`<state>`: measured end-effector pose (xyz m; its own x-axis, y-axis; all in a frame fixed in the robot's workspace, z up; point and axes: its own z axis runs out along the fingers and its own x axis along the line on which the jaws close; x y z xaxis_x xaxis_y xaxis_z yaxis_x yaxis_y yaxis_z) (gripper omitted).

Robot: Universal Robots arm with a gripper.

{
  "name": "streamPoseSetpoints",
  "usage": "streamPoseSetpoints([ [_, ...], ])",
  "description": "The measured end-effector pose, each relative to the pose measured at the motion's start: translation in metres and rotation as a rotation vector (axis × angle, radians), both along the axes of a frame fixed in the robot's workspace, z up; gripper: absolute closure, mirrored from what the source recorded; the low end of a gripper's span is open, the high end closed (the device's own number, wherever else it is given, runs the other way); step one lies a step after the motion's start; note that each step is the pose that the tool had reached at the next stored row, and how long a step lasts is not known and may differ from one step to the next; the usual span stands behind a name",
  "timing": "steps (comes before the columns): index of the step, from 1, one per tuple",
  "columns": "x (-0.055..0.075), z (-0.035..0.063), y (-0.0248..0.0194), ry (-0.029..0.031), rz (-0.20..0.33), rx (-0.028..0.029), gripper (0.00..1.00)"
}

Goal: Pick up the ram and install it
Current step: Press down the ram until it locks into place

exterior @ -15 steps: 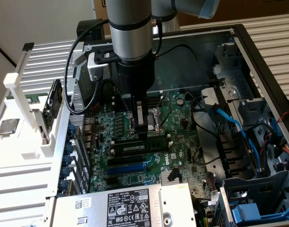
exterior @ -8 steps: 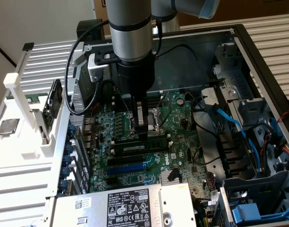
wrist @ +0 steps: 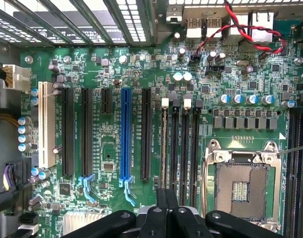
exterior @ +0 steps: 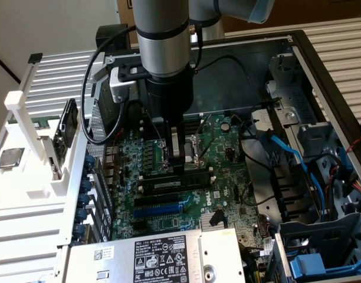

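While the closed end effector (exterior: pixel 179 158) presses above the motherboard (exterior: pixel 168 206) inside the computer case (exterior: pixel 322 76), the ram (exterior: pixel 174 184) sits in its slot.

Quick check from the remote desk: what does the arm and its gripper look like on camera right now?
The arm is a silver-grey cylindrical tube with a pale blue joint cap, ending in a black wrist. A silver bracket sits on its side, with black cables looping off it. The gripper has black linkage fingers.
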<state>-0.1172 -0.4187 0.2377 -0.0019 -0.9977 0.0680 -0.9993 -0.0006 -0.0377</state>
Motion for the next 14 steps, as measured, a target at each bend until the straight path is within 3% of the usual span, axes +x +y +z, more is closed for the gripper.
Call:
streamPoseSetpoints([
  [14,0.0001,-0.0036,-0.0001,0.0002,0.000,-0.0001,0.90],
])
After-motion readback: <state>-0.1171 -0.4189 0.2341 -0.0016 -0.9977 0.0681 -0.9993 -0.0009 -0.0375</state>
